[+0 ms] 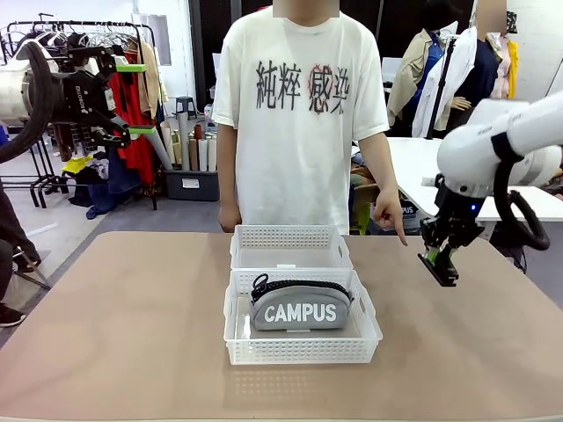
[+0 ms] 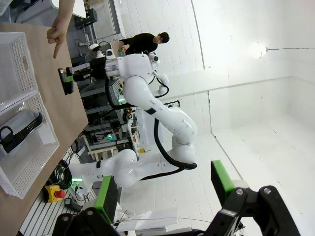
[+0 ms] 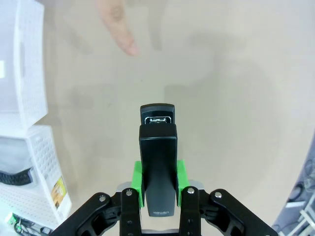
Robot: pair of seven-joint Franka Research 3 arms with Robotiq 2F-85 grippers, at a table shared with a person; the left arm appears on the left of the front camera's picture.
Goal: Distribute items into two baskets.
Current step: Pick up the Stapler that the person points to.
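Note:
The grey "CAMPUS" pouch [image 1: 297, 309] lies in the near basket [image 1: 303, 350], at the table's middle. Directly behind it, touching, stands the far basket [image 1: 290, 236], holding nothing. My right gripper [image 1: 439, 258] hovers over the table to the right of the baskets, shut on the black stapler [image 1: 442, 267]. In the right wrist view the stapler [image 3: 157, 162] sticks out forward between the green pads [image 3: 139, 178] above bare table. My left gripper [image 1: 132, 98] is raised high at the far left, open and holding nothing, with its pads [image 2: 106, 196] wide apart.
A person stands at the far side; a hand [image 1: 388, 214] points a finger down at the table beside the far basket's right end, close to my right gripper. The brown table [image 1: 114, 325] has free room left and right of the baskets.

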